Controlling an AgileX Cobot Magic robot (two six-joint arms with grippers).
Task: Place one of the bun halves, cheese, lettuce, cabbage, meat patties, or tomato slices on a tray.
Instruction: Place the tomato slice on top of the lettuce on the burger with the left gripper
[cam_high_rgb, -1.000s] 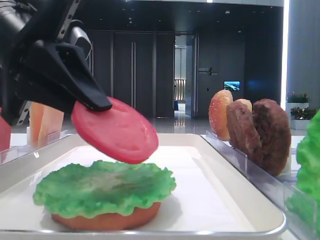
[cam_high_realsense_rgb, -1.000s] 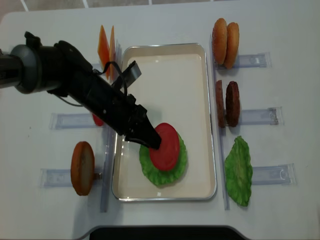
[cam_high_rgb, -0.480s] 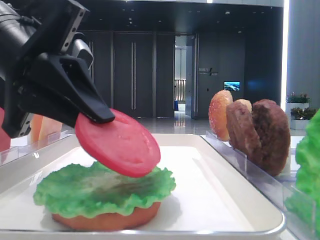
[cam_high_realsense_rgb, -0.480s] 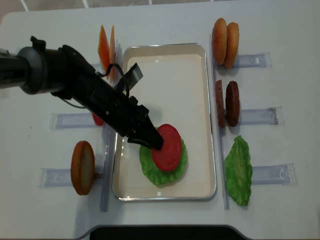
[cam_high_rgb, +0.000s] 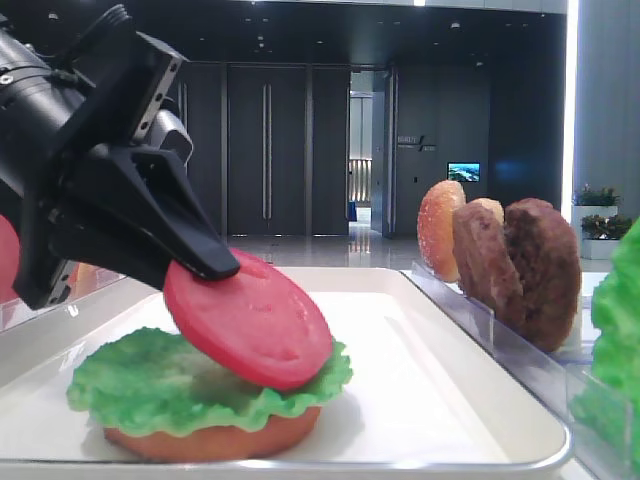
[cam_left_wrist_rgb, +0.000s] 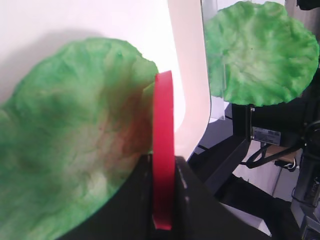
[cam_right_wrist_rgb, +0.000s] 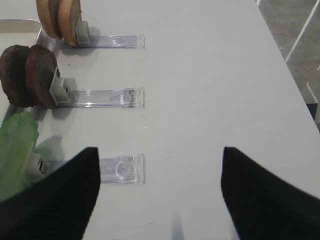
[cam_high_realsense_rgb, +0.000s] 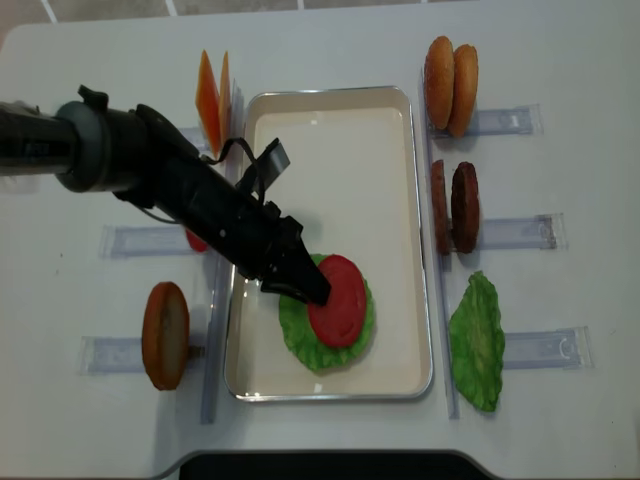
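My left gripper (cam_high_realsense_rgb: 308, 290) is shut on a red tomato slice (cam_high_realsense_rgb: 342, 300), pinching its rim between black fingers (cam_left_wrist_rgb: 140, 200). The slice (cam_high_rgb: 250, 322) tilts down over a ruffled green lettuce (cam_high_rgb: 140, 385) and its low edge seems to touch the leaf. The lettuce (cam_high_realsense_rgb: 300, 338) lies on a flat bun half (cam_high_rgb: 215, 442) in the near part of the white tray (cam_high_realsense_rgb: 330, 93). In the left wrist view the tomato slice (cam_left_wrist_rgb: 163, 140) shows edge-on above the lettuce (cam_left_wrist_rgb: 65, 150). My right gripper (cam_right_wrist_rgb: 160, 200) hangs open over bare table, holding nothing.
Clear racks flank the tray. On the right stand bun halves (cam_high_realsense_rgb: 450, 72), meat patties (cam_high_realsense_rgb: 455, 205) and another lettuce (cam_high_realsense_rgb: 478, 340). On the left are cheese (cam_high_realsense_rgb: 212, 98), a second tomato slice (cam_high_realsense_rgb: 195, 241) and a bun half (cam_high_realsense_rgb: 165, 335).
The left gripper has come down and slightly nearer with the tomato slice, from hovering above the lettuce to meeting it. The right gripper's view has no earlier frame.
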